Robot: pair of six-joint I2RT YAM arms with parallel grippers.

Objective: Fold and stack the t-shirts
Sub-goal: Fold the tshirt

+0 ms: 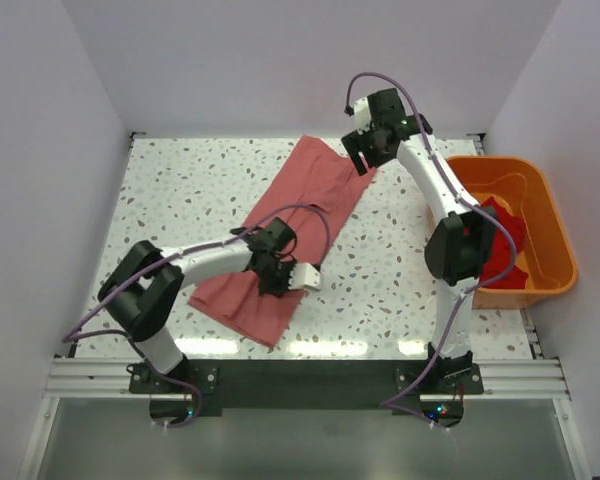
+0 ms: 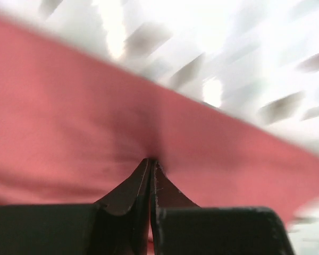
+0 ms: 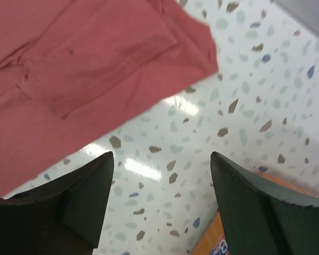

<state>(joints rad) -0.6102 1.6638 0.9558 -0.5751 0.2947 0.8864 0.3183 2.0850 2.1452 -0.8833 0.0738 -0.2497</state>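
A red t-shirt (image 1: 295,215) lies in a long diagonal strip on the speckled table, from the far middle down to the near left. My left gripper (image 1: 275,282) is low on the shirt's right edge near its lower end. In the left wrist view the jaws (image 2: 150,160) are shut and pinch a fold of the red cloth (image 2: 85,127); that view is blurred. My right gripper (image 1: 364,160) hangs open above the shirt's far right corner. In the right wrist view it (image 3: 162,159) is empty over bare table, with the shirt's corner (image 3: 95,64) at the upper left.
An orange bin (image 1: 552,225) stands at the right edge of the table with more red shirts (image 1: 500,245) in it; the right arm's lower links stand in front of it. The bin's corner (image 3: 212,240) shows at the bottom of the right wrist view. White walls enclose the table.
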